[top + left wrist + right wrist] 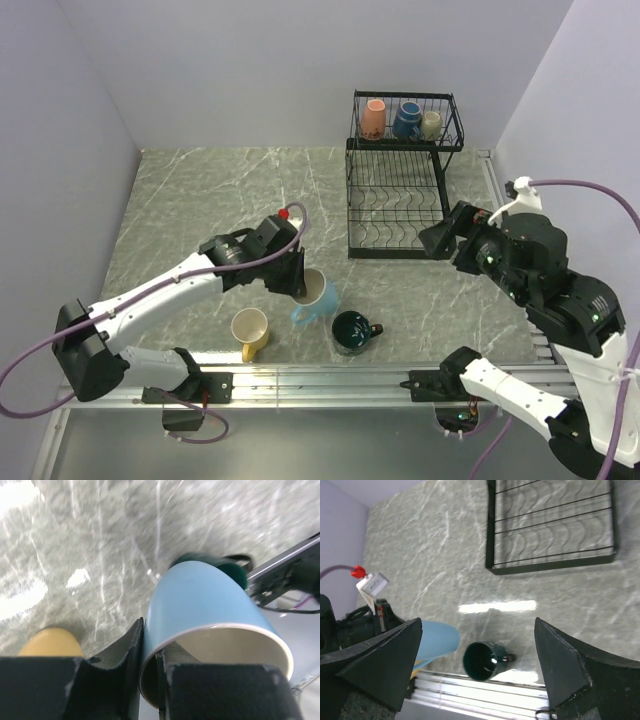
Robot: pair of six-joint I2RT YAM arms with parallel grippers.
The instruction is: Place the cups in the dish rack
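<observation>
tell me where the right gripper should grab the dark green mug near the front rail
Probably the rim wall, from straight above: the dark green mug stands upright, mouth open, so the open right gripper could put one finger inside and one outside. Choose rim clear of the handle, which points right in the top view, and of the light blue mug at its left.

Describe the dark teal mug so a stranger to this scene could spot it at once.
Find the black wire dish rack at far right, then come toward the near edge to three loose mugs. The dark teal mug is the rightmost and darkest, standing free; the light blue mug beside it is pinched in the left gripper, the yellow mug leftmost.
</observation>
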